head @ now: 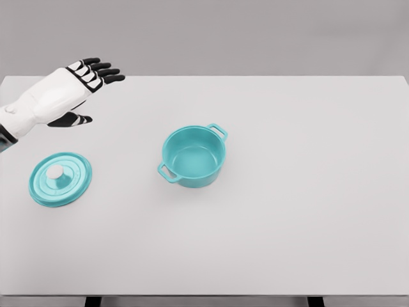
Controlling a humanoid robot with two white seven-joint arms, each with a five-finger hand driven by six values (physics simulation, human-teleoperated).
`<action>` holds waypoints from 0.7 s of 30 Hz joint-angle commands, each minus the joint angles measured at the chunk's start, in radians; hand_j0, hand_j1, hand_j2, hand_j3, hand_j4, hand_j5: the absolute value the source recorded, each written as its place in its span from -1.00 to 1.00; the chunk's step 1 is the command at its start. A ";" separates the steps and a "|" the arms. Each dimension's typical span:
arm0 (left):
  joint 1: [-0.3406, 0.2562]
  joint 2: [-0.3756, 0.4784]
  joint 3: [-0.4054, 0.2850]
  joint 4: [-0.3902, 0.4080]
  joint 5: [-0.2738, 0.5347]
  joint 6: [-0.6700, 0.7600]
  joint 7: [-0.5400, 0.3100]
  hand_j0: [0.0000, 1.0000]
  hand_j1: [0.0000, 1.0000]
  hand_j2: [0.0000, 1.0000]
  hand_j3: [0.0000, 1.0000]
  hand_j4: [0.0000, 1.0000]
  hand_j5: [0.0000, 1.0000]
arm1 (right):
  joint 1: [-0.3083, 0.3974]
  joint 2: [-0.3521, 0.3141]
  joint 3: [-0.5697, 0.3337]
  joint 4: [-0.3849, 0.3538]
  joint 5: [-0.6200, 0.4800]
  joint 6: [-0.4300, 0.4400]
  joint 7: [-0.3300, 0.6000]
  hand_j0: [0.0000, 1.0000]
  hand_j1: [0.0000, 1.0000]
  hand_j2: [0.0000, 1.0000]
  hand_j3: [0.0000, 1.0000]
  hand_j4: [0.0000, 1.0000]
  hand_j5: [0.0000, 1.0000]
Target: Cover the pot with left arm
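The pot [193,157] sits upright and uncovered a little left of the worktop's middle, its teal bowl showing nothing inside, one handle pointing toward the far right and the other toward me on the near left. The lid [60,179] lies flat, knob up, well apart from the pot on the left side of the worktop [307,211], close to the left edge though not over it; its pale knob is slightly off the middle as I see it. My left hand [67,96] hovers beyond the lid, toward the far left corner, palm down with the fingers [102,69] stretched out and slack, the thumb hanging below, holding nothing and touching neither lid nor pot. The bare stretch between lid and pot gives me open room, and so does the whole right half of the worktop, out to its right and far edges. My forearm is cut off by the left border of the view, so I see only the wrist onward. Whether the hand clears the surface by much or little I cannot tell. Two dark legs show under the near edge.
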 commanded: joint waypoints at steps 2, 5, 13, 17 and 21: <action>0.000 0.002 -0.017 0.003 0.007 0.001 0.000 1.00 1.00 1.00 1.00 1.00 1.00 | 0.000 0.000 0.000 0.000 0.000 0.000 0.000 1.00 1.00 1.00 1.00 1.00 1.00; -0.002 0.004 -0.016 0.012 0.026 0.001 0.000 1.00 1.00 1.00 1.00 1.00 1.00 | 0.000 0.000 0.000 0.000 0.000 0.000 0.000 1.00 1.00 1.00 1.00 1.00 1.00; -0.051 0.171 -0.016 0.050 0.213 0.001 -0.473 1.00 1.00 1.00 1.00 1.00 1.00 | 0.000 0.000 0.000 0.000 0.000 0.000 0.000 1.00 1.00 1.00 1.00 1.00 1.00; -0.055 0.258 -0.020 0.039 0.237 0.001 -0.473 1.00 1.00 1.00 1.00 1.00 1.00 | 0.000 0.000 0.000 0.000 -0.001 0.000 0.000 1.00 1.00 1.00 1.00 1.00 1.00; -0.055 0.346 -0.053 -0.010 0.308 0.001 -0.473 0.92 0.92 0.92 0.92 0.92 0.92 | 0.000 0.000 0.000 0.000 0.000 0.000 0.000 1.00 1.00 1.00 1.00 1.00 1.00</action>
